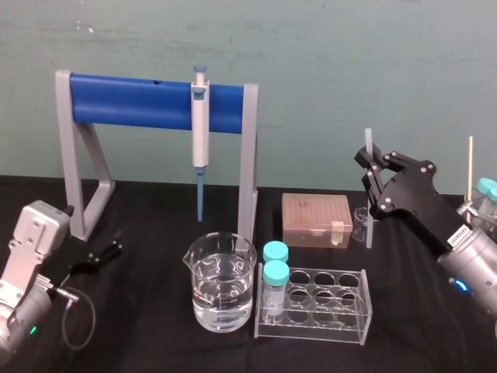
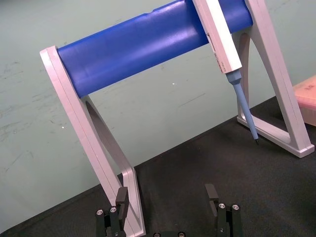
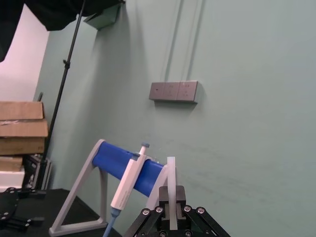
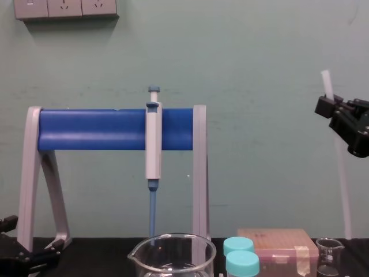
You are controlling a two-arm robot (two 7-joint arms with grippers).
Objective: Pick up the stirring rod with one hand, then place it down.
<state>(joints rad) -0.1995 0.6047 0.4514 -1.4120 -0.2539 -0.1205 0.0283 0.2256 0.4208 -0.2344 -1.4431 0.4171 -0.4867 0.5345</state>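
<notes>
Stirring rod [image 1: 370, 231] held nearly upright at the right of the table, in the right gripper [image 1: 371, 165].
The right gripper's fingers are closed around the rod's upper part, its top poking out above them. Its lower end hangs just beside the small beaker [image 1: 361, 225], near the tan box [image 1: 316, 220]; whether it touches the table [image 1: 140, 342] cannot be told. The left gripper [image 1: 105, 250] rests low at the table's left by the pipette stand [image 1: 155, 101], its fingers spread wide and holding nothing.
</notes>
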